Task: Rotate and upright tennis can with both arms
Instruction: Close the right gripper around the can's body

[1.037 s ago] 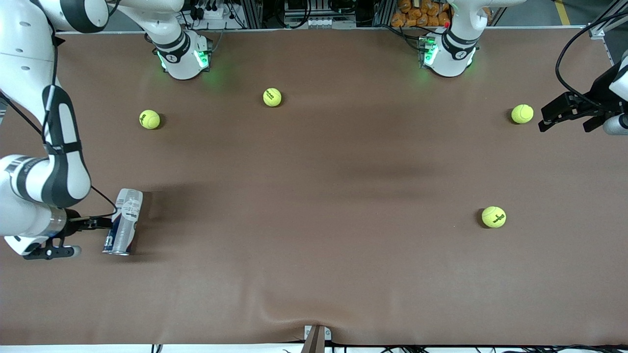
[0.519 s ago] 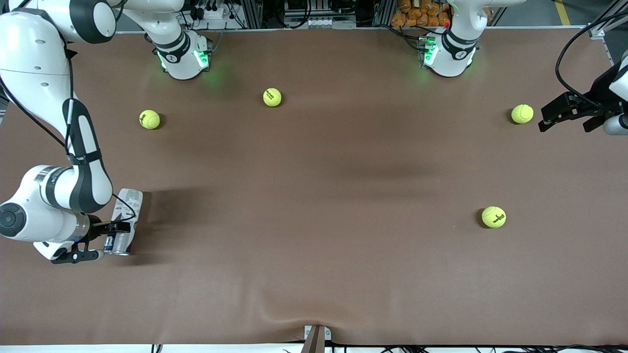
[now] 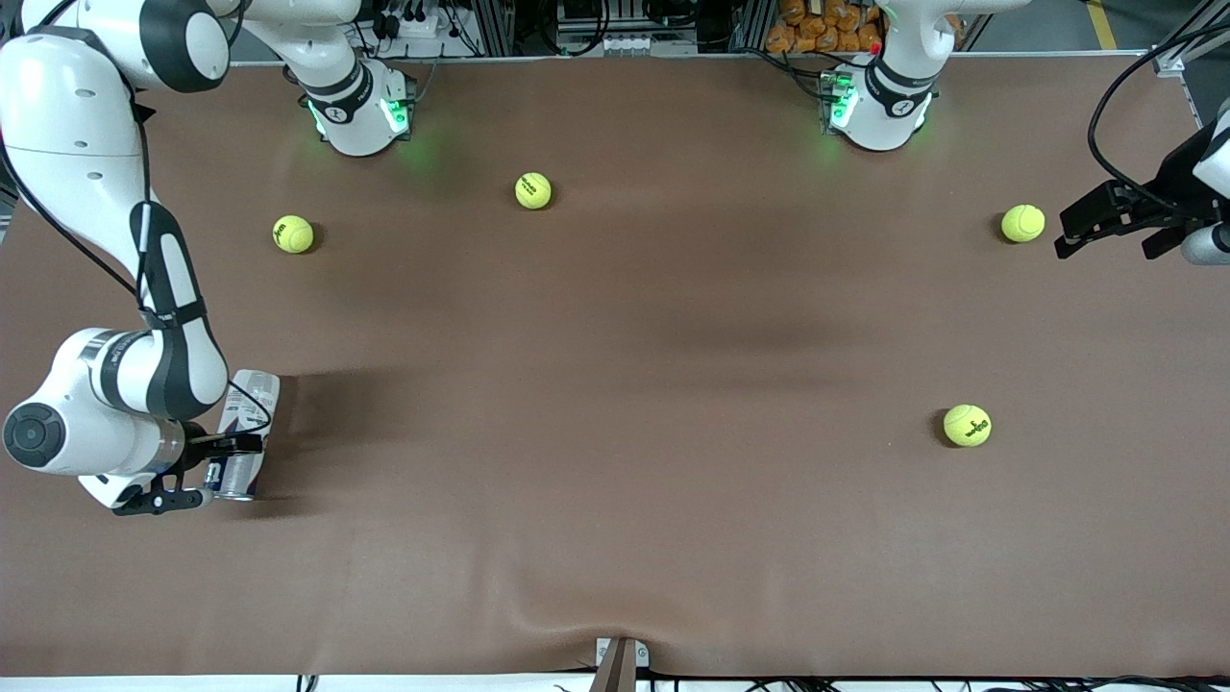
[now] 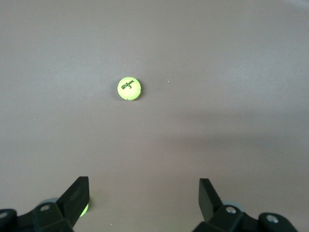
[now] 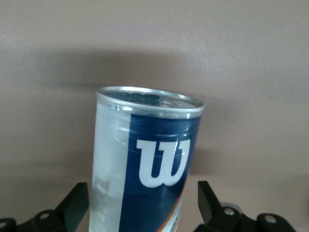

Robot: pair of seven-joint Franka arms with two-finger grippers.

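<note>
Four arms share this table. At the right arm's end, the tennis can point(image 3: 245, 432) lies on its side on the brown table point(image 3: 615, 500). The right gripper point(image 3: 202, 471) sits low at the can, its fingers wide open on each side, not squeezing. I think it should slide in more, then close gently on the middle so the can won't roll. Four tennis balls point(image 3: 532, 190) lie about. Over the table's other end, the left gripper point(image 3: 1105, 226) waits, open and empty.

Four tennis balls point(image 3: 533, 190), one tennis can point(image 3: 248, 413)
</note>
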